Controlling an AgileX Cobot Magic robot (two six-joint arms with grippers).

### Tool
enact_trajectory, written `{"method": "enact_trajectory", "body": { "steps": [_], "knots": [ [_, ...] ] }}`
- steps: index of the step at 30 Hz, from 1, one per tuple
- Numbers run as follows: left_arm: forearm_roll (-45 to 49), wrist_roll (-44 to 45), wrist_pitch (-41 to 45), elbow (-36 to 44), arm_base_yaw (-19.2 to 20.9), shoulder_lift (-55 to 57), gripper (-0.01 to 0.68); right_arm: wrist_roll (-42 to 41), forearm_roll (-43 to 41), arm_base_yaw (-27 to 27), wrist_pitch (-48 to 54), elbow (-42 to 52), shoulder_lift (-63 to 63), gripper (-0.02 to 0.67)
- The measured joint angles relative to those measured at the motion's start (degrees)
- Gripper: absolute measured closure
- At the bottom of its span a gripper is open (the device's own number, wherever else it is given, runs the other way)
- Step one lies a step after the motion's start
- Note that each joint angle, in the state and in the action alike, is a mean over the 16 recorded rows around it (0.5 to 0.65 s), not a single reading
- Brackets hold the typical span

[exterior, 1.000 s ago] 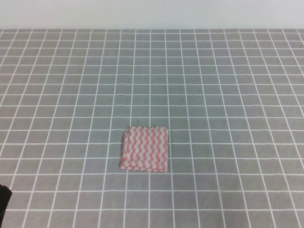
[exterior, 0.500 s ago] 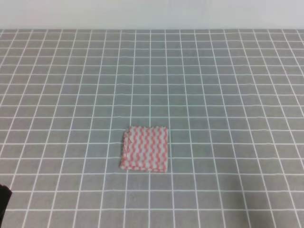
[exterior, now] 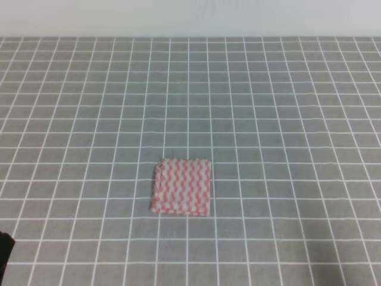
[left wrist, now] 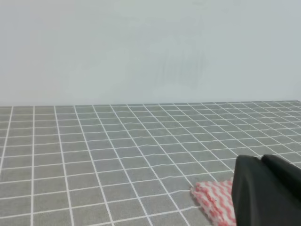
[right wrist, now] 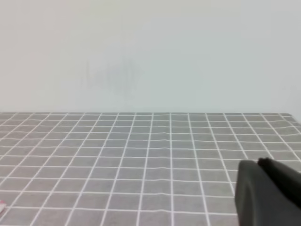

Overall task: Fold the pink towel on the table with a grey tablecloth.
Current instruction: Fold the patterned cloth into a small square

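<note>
**A:** One towel on the table, and only one: the pink towel (exterior: 181,195) lies flat on the table with a grey tablecloth (exterior: 268,119), a compact rectangle with layered edges showing along its left and bottom sides. It sits a little left of centre, towards the near edge in the high view.

**B:** Nothing touching it. Wavy pink-and-white stripes run top to bottom, and it covers about two grid squares each way. What about the arms?

**A:** Two wrist cameras, and each shows one dark piece of gripper in its lower right corner. The left gripper (left wrist: 265,190) is just a black block there, with the towel's corner (left wrist: 214,200) peeking out beside it on the cloth.

**B:** Are the fingers apart or together on that one?

**A:** I can't tell; only that one dark shape is in frame. The same goes for the right gripper (right wrist: 268,193): one black wedge above the grid, and its opening is not visible.

**B:** In the high view I count one small dark shape at the bottom left edge (exterior: 5,247), well apart from the towel.

**A:** It's too cropped to name. Beyond the grid's far edge, there is a plain pale wall (exterior: 190,18).
</note>
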Motion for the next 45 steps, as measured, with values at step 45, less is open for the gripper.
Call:
{"method": "enact_trajectory", "body": {
  "steps": [45],
  "knots": [
    [6.5,-5.4,2.0,0.1,0.6,0.1,0.676,7.6,-9.9,1.0,12.5,0.7,-1.3,0.664]
  ]
}}
